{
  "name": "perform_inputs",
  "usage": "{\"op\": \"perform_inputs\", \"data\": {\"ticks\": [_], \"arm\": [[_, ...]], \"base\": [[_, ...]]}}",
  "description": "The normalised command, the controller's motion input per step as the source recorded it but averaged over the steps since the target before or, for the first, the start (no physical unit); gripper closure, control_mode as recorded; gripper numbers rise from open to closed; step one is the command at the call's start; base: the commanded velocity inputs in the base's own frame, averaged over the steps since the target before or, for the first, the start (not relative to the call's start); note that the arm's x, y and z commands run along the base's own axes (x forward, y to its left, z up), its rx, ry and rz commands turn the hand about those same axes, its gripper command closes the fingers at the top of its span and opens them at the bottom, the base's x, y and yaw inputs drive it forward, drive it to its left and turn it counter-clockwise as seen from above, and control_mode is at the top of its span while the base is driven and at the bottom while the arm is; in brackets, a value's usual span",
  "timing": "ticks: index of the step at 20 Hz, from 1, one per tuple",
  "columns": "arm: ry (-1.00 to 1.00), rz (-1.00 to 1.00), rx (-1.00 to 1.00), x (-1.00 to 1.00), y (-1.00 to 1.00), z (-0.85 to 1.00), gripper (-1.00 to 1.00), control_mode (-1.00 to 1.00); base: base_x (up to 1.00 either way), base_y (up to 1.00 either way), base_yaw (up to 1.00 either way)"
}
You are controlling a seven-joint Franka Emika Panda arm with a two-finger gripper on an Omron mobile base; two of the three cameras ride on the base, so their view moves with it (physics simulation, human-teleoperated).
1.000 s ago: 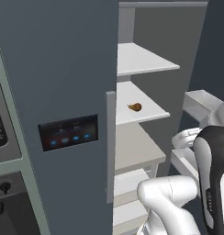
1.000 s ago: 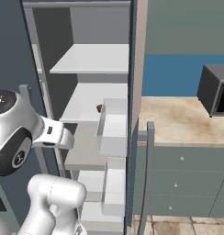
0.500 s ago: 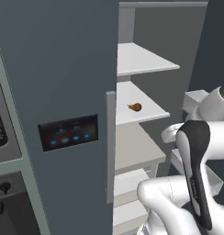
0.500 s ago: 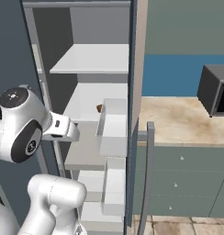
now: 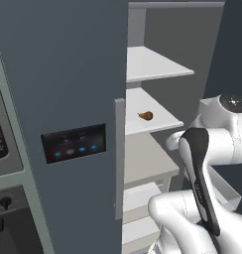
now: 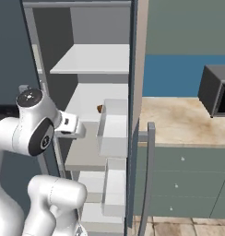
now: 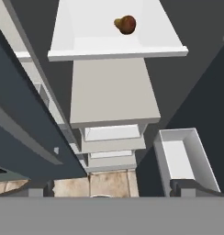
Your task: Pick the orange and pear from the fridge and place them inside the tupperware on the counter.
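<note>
A small brownish-orange pear (image 7: 125,24), rounded at one end and narrowing to a yellower tip, lies alone near the middle of a white inner shelf (image 7: 109,46) of the tall slate-blue fridge (image 5: 68,74), at about twelve o'clock in the hand view. From the left base camera the pear (image 5: 146,116) sits at roughly one o'clock from the fridge's grey vertical handle (image 5: 119,158), and from the right base camera only a sliver of it (image 6: 100,109) peeps out at nine o'clock of a pale door bin (image 6: 113,126). The white arm's claw (image 7: 107,190) hangs well short of the shelf, its two dark tips spread as wide as they go and holding nothing. The long beige marbled counter (image 6: 179,120) lies at three o'clock of the open fridge. The pear looks light, firm and smooth-skinned, likely to roll on the bare shelf if nudged. Its broad belly appears the surest place to take hold, fingers closing across the short axis rather than on the tapered end, where they might slide off. A gentle squeeze should do.
</note>
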Motion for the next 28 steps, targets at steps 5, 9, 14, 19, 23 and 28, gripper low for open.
{"op": "perform_inputs", "data": {"ticks": [5, 9, 14, 19, 23, 28], "arm": [[0.0, 0.01, 0.0, 0.43, 0.0, -0.18, -1.0, -1.0], [0.0, 0.04, 0.0, 0.39, 0.0, -0.14, -1.0, -1.0], [0.0, 0.05, 0.0, 0.4, 0.0, -0.13, -1.0, -1.0], [0.0, 0.03, 0.0, 0.41, 0.0, -0.12, -1.0, -1.0], [0.0, 0.02, 0.0, 0.34, -0.05, -0.11, -1.0, -1.0], [0.0, 0.0, 0.0, 0.3, -0.1, -0.15, -1.0, -1.0]], "base": [[0.0, 0.0, 0.0], [0.0, 0.0, 0.0], [0.0, 0.0, 0.0], [0.0, 0.0, 0.0], [0.0, 0.0, 0.0], [0.0, 0.0, 0.0]]}}
